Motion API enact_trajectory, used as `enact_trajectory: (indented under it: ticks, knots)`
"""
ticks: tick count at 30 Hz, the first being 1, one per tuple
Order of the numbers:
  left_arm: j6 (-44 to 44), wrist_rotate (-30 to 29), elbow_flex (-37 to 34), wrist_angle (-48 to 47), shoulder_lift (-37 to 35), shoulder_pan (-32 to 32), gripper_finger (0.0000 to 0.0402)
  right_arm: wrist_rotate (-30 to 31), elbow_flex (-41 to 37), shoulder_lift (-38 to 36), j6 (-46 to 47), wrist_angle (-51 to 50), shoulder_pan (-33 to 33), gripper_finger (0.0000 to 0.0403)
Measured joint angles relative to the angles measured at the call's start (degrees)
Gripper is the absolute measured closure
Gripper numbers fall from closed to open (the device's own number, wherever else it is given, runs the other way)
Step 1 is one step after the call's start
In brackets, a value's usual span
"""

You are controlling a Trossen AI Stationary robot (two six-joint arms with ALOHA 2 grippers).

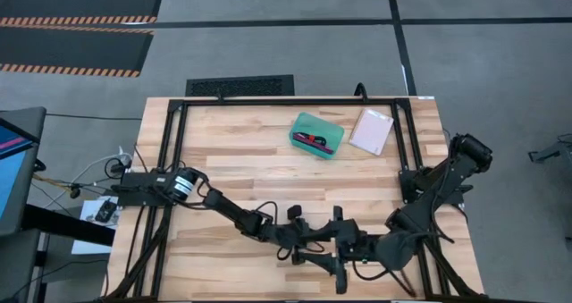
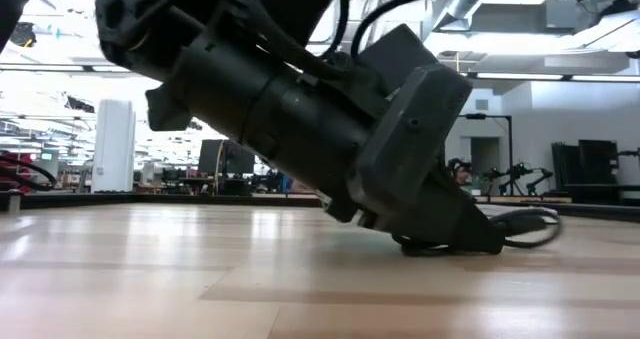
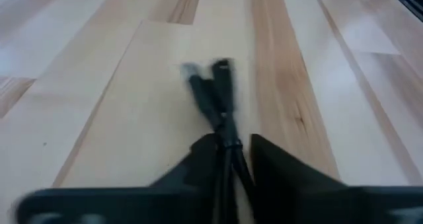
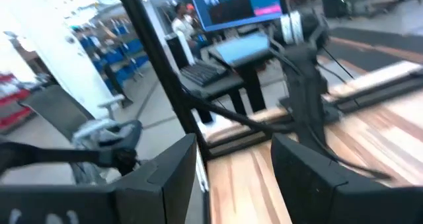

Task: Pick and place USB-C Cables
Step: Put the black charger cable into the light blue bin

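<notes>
Left gripper (image 3: 228,154): closing on the thin all-black bundled cable (image 3: 215,95), low at the near table edge.
Right gripper (image 4: 234,178): fingers parted, nothing held (raised beside it).
Teal rectangular tray (image 1: 304,124): magenta and black-red cables (image 1: 316,141) are seen inside.

From overhead we look straight down on the whole table (image 1: 268,151), both arms entering at the frame's lower half. At table-top height we look level across the wood, an arm filling the upper centre at close range. From the left wrist we face the boards closely. From the right wrist we face across the table to the room; both share the tabletop.
</notes>
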Motion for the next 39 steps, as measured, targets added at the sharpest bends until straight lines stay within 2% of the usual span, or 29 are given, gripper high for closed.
enact_trajectory:
  ticks: [2, 4, 10, 13, 16, 22, 26, 29, 33, 35, 39]
  knots:
    - [-0.14, 1.24, 0.03, -0.35, 0.07, 0.24, 0.0366, -0.46, 0.0, 0.0, -1.85, 2.8, 0.0, 0.0184]
    - [-0.38, 1.08, 0.02, -0.53, 0.12, 0.26, 0.0387, -1.21, 0.0, 0.0, -2.64, 4.51, 0.31, 0.0184]
    - [-4.1, 0.51, 0.11, -2.73, -0.59, -0.53, 0.0394, -1.2, 0.02, -0.07, -0.37, 5.96, 0.68, 0.0184]
    - [-6.84, -2.07, 0.04, -3.05, -0.55, -2.1, 0.0396, -1.35, 0.02, -0.35, 0.59, 4.92, 0.21, 0.0184]
    - [-8.84, -4.64, -0.12, -6.44, -1.87, -3.94, 0.0398, -1.46, -0.01, -4.13, 0.74, 1.09, 0.4, 0.0184]
    - [-14.13, -9.92, -0.6, -16.95, -7.17, -7.61, 0.04, -0.04, 1.53, -13.13, 1.83, -13.63, 2.36, 0.0184]
    - [-16.39, -13.52, -0.59, -19.59, -11.16, -9.16, 0.0401, 0.77, 1.57, -17.98, 4.79, -24.88, 3.22, 0.0184]
    - [-17.15, -14.91, -0.55, -21.74, -13.68, -9.83, 0.0401, 2.18, 1.66, -19.4, 12.35, -38.7, 3.97, 0.0184]
    - [-18.05, -17.06, -0.52, -26.57, -17.89, -10.95, 0.0401, 3.0, -0.65, -17.67, 27.65, -56.76, 5.44, 0.0184]
    - [-18.84, -18.57, -0.42, -29.09, -20.03, -11.47, 0.0401, 2.56, -3.1, -16.36, 33.62, -60.31, 6.41, 0.0184]
    - [-20.19, -19.04, -0.46, -33.43, -25.53, -11.79, 0.0401, 2.25, -6.92, -14.94, 38.51, -59.78, 9.69, 0.0184]
